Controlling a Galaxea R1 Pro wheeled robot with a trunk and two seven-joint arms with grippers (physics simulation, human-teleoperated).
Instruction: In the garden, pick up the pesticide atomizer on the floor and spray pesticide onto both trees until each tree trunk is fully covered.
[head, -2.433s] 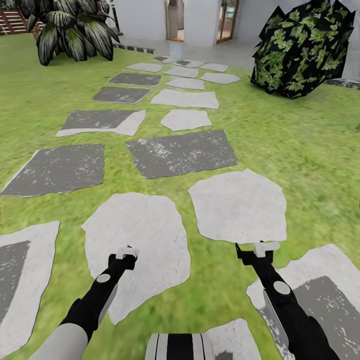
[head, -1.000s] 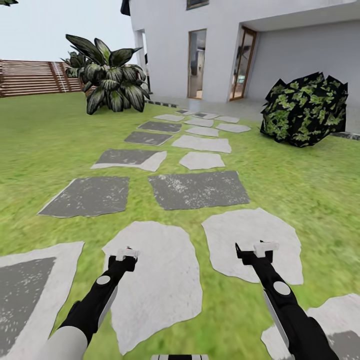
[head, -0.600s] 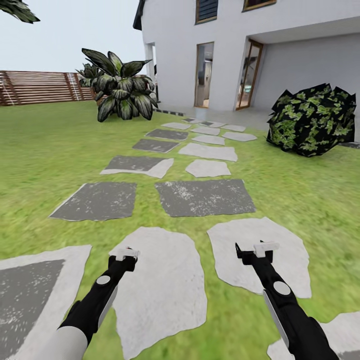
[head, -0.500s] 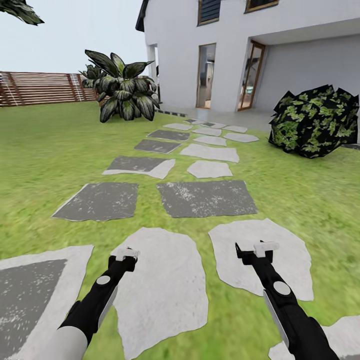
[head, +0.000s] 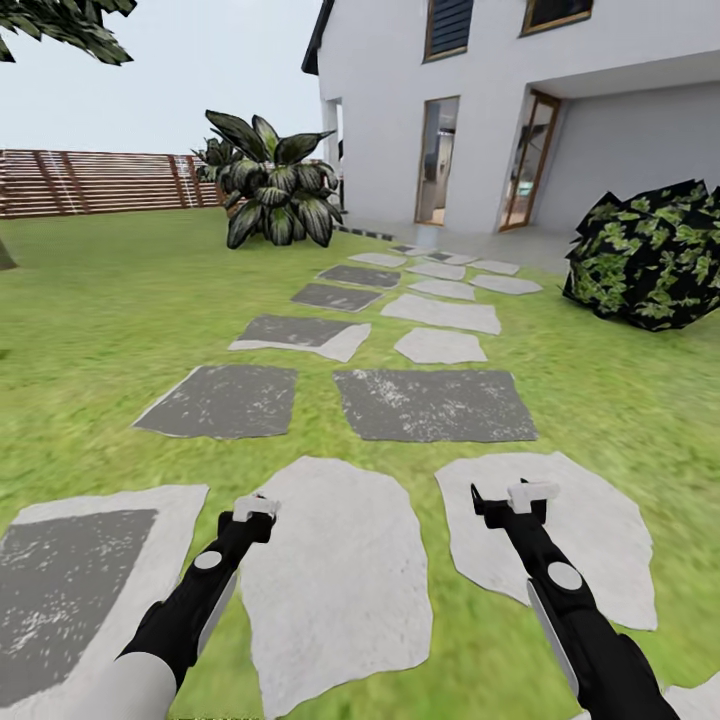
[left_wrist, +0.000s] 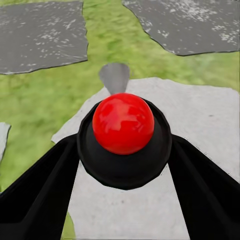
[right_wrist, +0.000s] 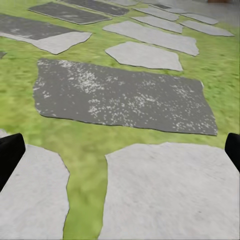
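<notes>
Two grippers hang low over the garden's stone path. At far left, the brown slatted fence (head: 90, 182) closes off the lawn. Above it, jagged dark green tree foliage (head: 65, 20) juts in at the upper corner; which way its trunk leans I cannot tell. The floor (head: 90, 330) is blurry green grass, running wide and flat to the fence.

My left gripper (head: 254, 507) hovers above a pale slab (head: 340, 570), touching nothing on the ground. In the left wrist view a glossy red ball (left_wrist: 123, 123) sits in a black cup between the dark fingers (left_wrist: 35, 195); how wide those jaws stand I cannot tell.

Farther on, a broad-leaved plant (head: 275, 180) stands beside the white house (head: 390, 80). Grey and pale stepping stones (head: 430, 405) run lengthwise away from me toward its doors.

My right gripper (head: 520, 495) hovers above another pale slab (head: 560, 530). Its jaws are spread wide with nothing between them: in the right wrist view, each black fingertip (right_wrist: 10, 150) sits at an opposite edge, with stone and grass between. At far right, a dark mottled bush (head: 650, 255) sits on the lawn.
</notes>
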